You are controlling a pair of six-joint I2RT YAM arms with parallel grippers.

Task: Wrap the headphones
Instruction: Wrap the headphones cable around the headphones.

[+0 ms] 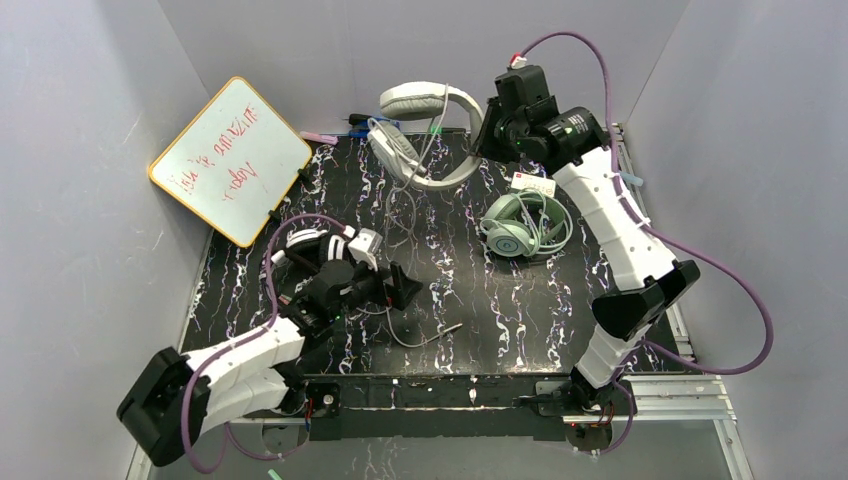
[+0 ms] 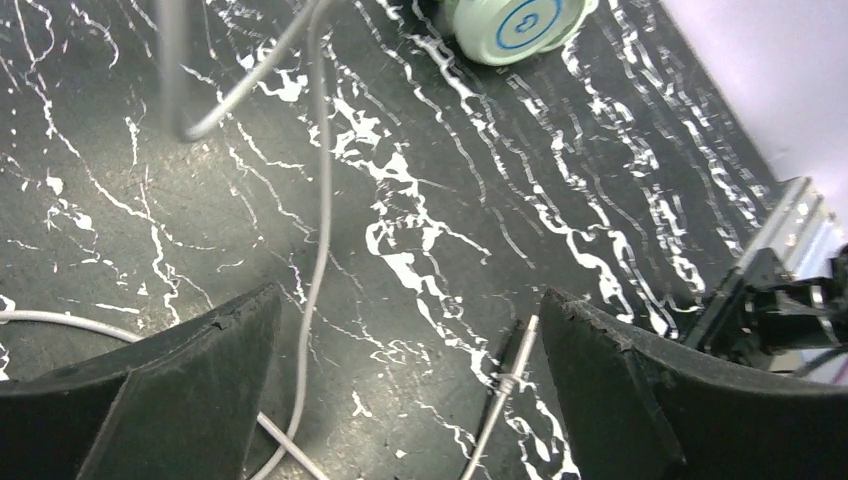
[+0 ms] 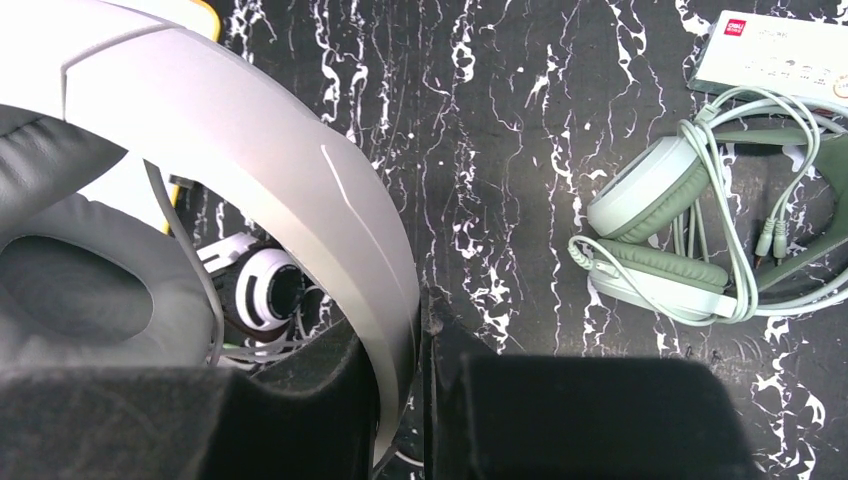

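Whiteboard: propped against the left wall, with red writing on it.
Black headset: on the left of the mat, just behind the left gripper.
Left gripper: low over the mat, jaws spread wide, nothing held.
Cable: grey and loose on the mat, running between the left gripper's spread fingers. Its plug lies near the inner edge of one finger.
Grey headset: back centre, gripped by its band.
Right gripper: jaws nearly closed, pinching the grey headset's band.
Mint headset: flat on the mat, right of centre, with its pale cord looped around it.
Box: white, just behind the mint headset.
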